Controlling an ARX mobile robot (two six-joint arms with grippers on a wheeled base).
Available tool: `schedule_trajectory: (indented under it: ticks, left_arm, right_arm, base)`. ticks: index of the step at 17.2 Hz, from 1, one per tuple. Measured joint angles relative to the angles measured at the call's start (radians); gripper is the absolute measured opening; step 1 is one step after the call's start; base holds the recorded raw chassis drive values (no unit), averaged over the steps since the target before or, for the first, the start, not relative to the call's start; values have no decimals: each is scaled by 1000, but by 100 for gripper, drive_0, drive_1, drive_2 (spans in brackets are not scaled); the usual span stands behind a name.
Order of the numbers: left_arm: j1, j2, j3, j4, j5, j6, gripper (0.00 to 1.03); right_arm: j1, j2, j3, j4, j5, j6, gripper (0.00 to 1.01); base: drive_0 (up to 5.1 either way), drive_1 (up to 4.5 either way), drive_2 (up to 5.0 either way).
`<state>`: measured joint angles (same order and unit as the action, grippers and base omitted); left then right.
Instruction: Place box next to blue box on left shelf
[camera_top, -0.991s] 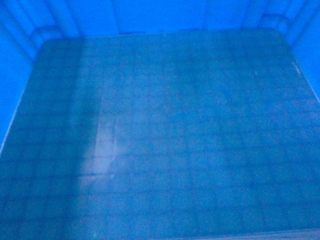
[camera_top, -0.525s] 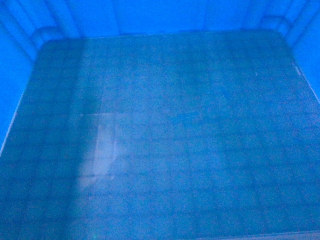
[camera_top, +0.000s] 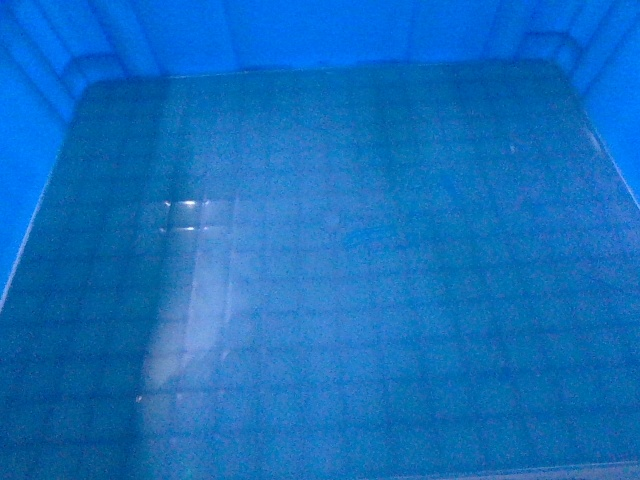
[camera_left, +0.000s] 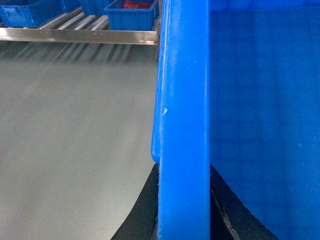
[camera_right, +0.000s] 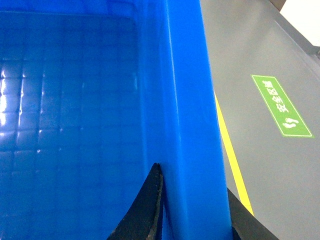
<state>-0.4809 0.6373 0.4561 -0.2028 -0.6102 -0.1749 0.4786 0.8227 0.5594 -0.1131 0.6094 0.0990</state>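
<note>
One grey floor (camera_right: 270, 60), yellow line (camera_right: 232, 165).

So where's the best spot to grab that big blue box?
Probably the thick rim of the box, one side wall each, coming from above. The left gripper and right gripper already straddle opposite walls: one finger inside, one outside. The glossy floor offers nothing to pinch.

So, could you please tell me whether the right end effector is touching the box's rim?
Touching. The right wrist view shows the right end effector with one dark finger on each side of the box wall, pressed against it.
</note>
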Motion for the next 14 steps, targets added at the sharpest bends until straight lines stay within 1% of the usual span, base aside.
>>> schedule_trajectory:
  ticks: [14]
  left_arm:
    - [0, 0, 0, 0, 1, 1, 12]
  right_arm:
    - [0, 0, 0, -1, 0, 0, 16]
  base:
    - [-13, 387, -413]
